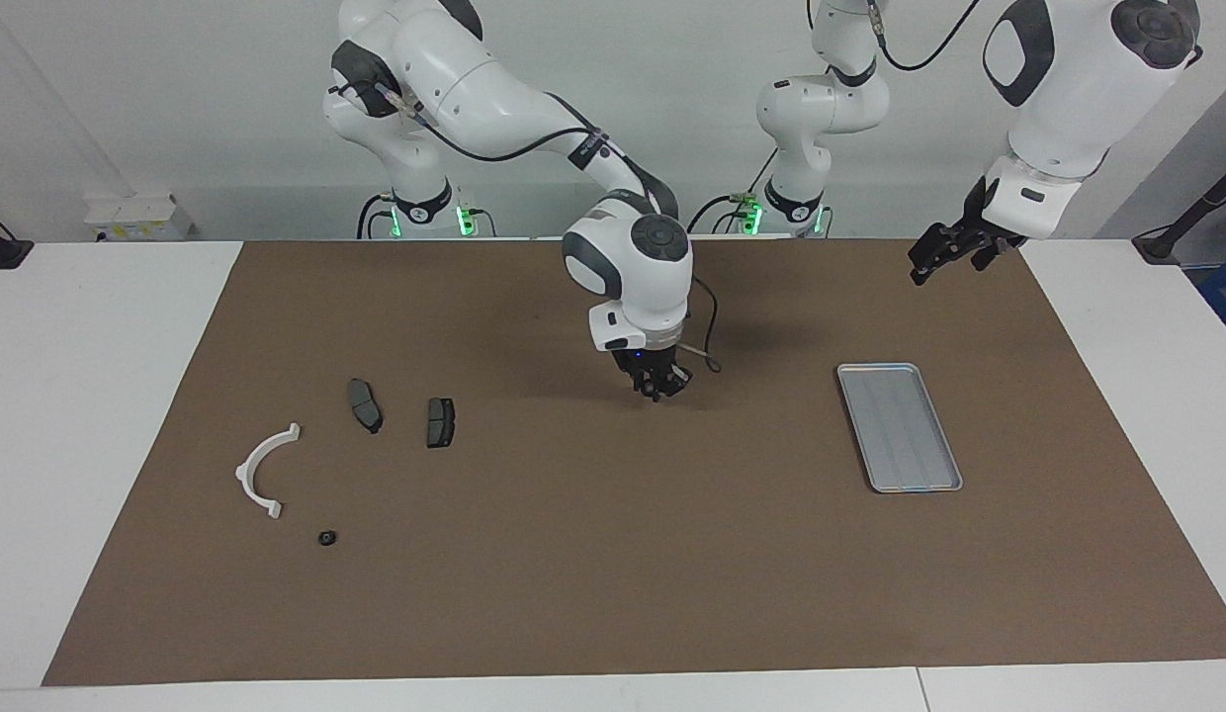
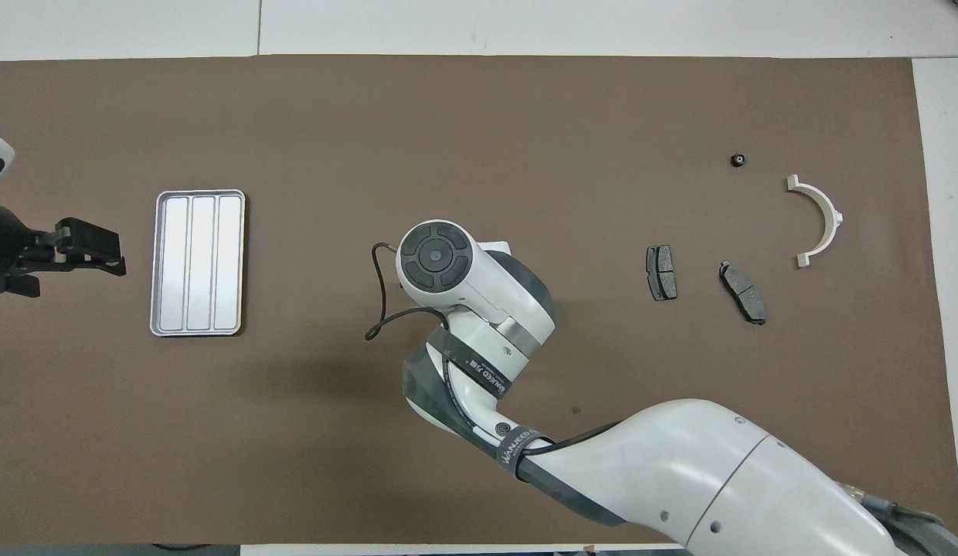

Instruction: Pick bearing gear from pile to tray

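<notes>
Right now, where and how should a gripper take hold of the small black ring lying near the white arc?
Come straight down on the small black ring and pinch across its outer rim. It lies flat and alone on the mat, apart from the white arc, so a top approach probably clears everything.

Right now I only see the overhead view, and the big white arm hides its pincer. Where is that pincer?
Observer: The right pincer hangs low over bare brown mat, partway from the brake pads to the tray.
Operator: Is the other pincer resting on the table?
Observer: No. The left pincer is open and up in the air, over the mat beside the tray, while that arm waits.
</notes>
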You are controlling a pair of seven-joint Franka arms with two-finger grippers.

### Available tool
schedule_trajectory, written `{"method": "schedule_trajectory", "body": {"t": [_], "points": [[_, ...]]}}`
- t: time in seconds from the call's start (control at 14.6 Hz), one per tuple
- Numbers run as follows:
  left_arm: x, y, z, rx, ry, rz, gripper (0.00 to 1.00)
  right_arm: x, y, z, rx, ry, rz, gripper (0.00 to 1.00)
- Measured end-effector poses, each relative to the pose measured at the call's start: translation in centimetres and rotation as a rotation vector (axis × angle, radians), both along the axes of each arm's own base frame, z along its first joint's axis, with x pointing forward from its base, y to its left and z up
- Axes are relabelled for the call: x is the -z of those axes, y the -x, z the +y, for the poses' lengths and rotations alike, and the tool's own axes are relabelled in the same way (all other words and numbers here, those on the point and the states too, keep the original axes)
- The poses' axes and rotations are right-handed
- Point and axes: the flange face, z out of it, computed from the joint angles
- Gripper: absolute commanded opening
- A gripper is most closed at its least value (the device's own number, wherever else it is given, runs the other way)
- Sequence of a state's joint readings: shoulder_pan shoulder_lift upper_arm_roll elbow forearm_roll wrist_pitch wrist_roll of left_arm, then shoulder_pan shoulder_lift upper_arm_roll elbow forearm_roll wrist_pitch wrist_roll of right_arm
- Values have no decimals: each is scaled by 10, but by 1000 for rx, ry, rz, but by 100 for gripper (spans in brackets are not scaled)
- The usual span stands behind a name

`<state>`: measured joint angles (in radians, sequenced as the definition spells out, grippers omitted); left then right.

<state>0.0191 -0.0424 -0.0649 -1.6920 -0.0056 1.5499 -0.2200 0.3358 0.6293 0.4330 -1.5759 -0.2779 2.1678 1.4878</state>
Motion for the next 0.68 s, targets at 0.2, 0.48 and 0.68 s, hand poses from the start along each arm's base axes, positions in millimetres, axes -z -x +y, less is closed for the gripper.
{"method": "schedule_trajectory", "body": {"t": [0.2, 0.48, 0.68], "points": [[0, 0, 0, 0, 0, 0, 100, 11, -2, 2, -2, -15, -9, 0], [1, 0, -3, 7, 1, 3, 100, 11, -2, 2, 3, -9, -12, 100], [0, 0, -14, 22, 25, -7, 100, -4, -13, -6, 13, 48, -17, 100]]}}
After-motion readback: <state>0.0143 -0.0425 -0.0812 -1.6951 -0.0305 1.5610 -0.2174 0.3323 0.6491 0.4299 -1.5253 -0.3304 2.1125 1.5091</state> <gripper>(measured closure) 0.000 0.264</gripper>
